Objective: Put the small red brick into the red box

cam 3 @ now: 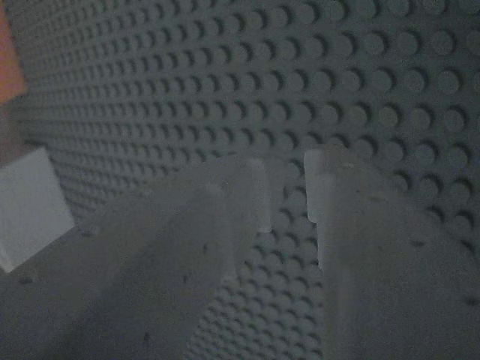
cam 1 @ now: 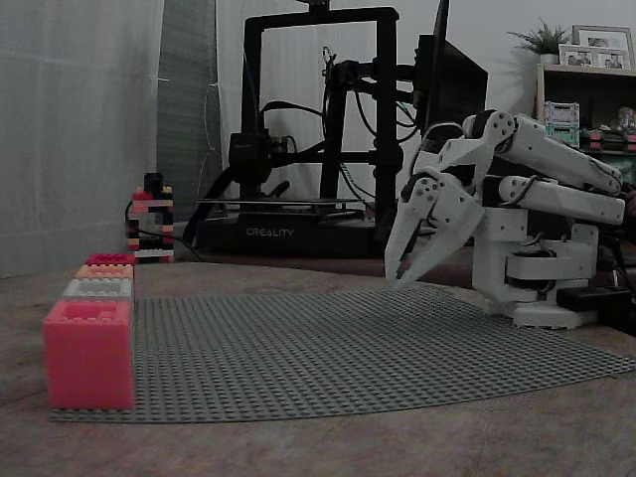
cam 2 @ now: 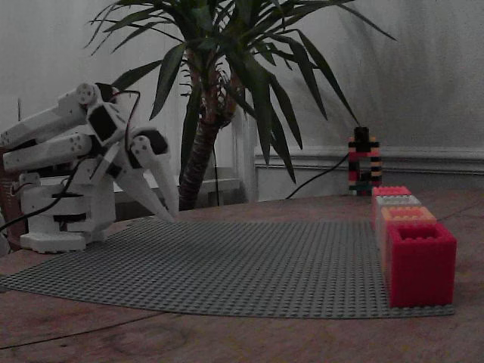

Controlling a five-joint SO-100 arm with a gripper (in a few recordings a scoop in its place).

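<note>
My jaws hang slightly parted and empty over the grey baseplate [cam 1: 328, 348], well apart from the red box [cam 1: 87, 353] across it. The low red piece [cam 1: 109, 258] behind that box may be the small red brick; I cannot tell.

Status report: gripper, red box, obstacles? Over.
White two-finger gripper slightly open, empty, low over grey studded baseplate. Red open-topped box at plate's edge, apart from gripper. Nothing between.

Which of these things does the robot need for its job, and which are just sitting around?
For the job:
- red box
- robot arm, jaws slightly apart over the grey baseplate

Just lying about:
- grey box
- orange box
- Creality 3D printer
- plant
- brick tower
</note>
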